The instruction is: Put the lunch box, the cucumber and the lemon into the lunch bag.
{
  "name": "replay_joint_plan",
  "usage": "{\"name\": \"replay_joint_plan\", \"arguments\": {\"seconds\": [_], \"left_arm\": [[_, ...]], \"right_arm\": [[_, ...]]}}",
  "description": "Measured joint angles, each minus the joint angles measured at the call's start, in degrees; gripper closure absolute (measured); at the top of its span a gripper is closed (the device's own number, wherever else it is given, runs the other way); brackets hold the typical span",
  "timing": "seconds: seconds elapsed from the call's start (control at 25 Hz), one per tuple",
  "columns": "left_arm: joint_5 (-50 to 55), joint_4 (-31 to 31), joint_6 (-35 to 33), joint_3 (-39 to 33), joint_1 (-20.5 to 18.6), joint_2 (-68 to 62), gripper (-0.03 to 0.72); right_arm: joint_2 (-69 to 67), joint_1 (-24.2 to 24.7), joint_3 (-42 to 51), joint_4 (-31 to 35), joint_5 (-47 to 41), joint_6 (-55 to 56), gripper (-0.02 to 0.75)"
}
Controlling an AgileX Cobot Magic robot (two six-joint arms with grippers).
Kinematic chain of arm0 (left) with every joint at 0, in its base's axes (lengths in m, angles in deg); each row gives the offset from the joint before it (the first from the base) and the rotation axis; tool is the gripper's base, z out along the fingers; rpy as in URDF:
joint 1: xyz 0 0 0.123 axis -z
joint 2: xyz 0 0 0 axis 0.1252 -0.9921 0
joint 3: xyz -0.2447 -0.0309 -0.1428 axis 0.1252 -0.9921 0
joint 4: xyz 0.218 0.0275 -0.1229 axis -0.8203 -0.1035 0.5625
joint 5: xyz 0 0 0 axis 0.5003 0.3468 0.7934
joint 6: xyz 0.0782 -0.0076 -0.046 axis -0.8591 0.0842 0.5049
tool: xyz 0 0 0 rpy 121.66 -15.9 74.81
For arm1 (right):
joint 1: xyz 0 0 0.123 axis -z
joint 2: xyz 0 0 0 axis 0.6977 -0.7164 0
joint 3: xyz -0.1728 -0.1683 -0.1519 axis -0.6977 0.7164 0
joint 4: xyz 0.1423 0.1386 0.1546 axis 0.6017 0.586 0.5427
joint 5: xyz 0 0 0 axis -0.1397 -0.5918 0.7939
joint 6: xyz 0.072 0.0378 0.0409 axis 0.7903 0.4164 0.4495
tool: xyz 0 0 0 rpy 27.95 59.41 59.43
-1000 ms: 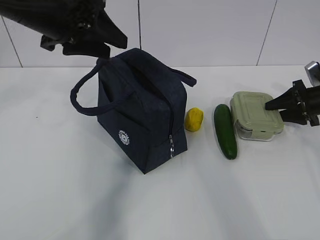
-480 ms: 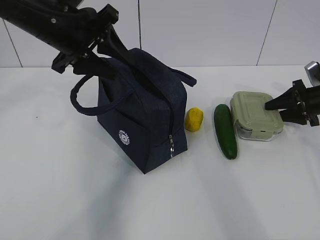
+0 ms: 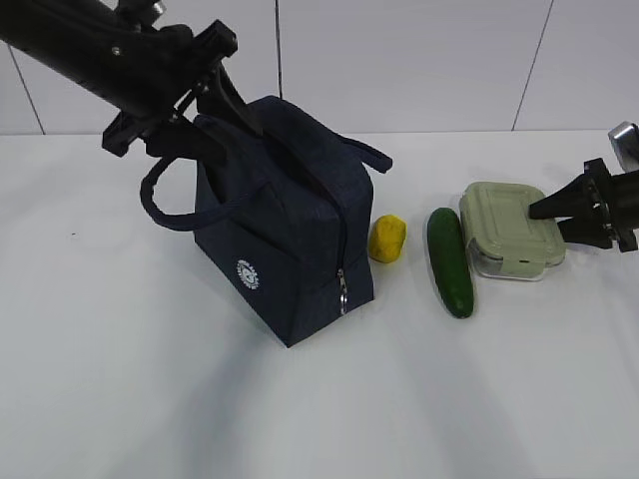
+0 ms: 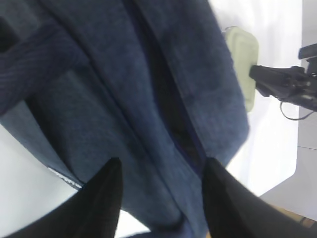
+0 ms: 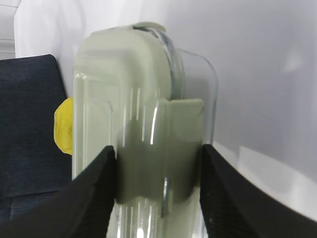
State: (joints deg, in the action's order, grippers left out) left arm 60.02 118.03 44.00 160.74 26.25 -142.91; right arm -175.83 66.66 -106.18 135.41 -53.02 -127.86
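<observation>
A plain white worktop point(image 3: 150, 399) fills the lower two thirds of the exterior view, its surface smooth with soft grey shadows lying on it. One tiny dark speck point(image 3: 73, 235) sits near the left edge. Behind it, across the top of the frame, stands a white wall point(image 3: 419, 60) of large panels divided by thin dark seams.

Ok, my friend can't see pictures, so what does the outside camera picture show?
A dark navy lunch bag stands on a white table, and the left gripper reaches down at its top opening. To the bag's right lie a yellow lemon, a green cucumber and a lunch box with a pale green lid. The right gripper is at the box's right side.
</observation>
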Motion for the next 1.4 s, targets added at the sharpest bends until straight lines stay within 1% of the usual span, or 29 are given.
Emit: {"name": "replay_joint_plan", "arguments": {"seconds": [0.24,0.32,0.36,0.44,0.52,0.6,0.64,0.76,0.88,1.0,1.12,1.28,1.32,1.4], "left_arm": [[-1.51,2.08,0.31,0.00,0.00,-4.01,0.312],[-1.66,2.20,0.31,0.00,0.00,-4.15,0.335],[-1.66,2.20,0.31,0.00,0.00,-4.25,0.368],[-1.66,2.08,0.31,0.00,0.00,-4.25,0.467],[-1.66,1.47,-0.35,0.00,0.00,-4.25,0.605],[-1.56,0.53,-0.85,0.00,0.00,-4.25,0.675],[-1.45,-0.14,-0.98,0.00,-0.11,-4.25,0.688],[0.29,-1.10,-2.30,0.00,-1.19,-4.25,0.694],[4.17,-1.84,-4.12,0.92,-3.56,-4.25,0.696],[9.11,-4.17,-5.17,4.57,-6.20,-4.25,0.696],[14.76,-9.66,-5.53,10.94,-8.02,-4.25,0.696],[21.02,-20.18,-4.46,19.68,-8.53,-4.49,0.697],[21.29,-22.02,-4.23,20.76,-8.53,-4.63,0.697],[21.73,-23.79,-3.99,21.84,-8.53,-4.97,0.697]], "right_arm": [[0.00,0.00,0.00,0.04,0.00,0.10,0.359],[0.00,0.00,0.00,0.04,0.00,0.22,0.359],[0.00,0.00,0.00,0.04,0.00,0.22,0.359],[0.00,0.00,0.00,0.04,0.00,0.22,0.359],[0.00,0.00,0.00,0.13,0.00,0.22,0.360],[0.00,0.00,0.00,0.13,0.00,0.25,0.360],[0.00,0.00,0.00,0.13,0.00,0.35,0.360],[0.00,0.00,0.00,0.13,0.00,0.67,0.360],[0.00,0.00,0.00,0.13,0.00,0.72,0.360],[0.00,0.00,0.00,0.13,0.00,0.85,0.360],[0.00,0.00,0.00,0.13,0.00,0.85,0.360],[0.00,0.00,0.00,0.13,0.00,0.94,0.360],[0.00,0.00,0.00,0.13,0.00,0.94,0.360],[0.00,0.00,0.00,0.13,0.00,0.94,0.360]]}}
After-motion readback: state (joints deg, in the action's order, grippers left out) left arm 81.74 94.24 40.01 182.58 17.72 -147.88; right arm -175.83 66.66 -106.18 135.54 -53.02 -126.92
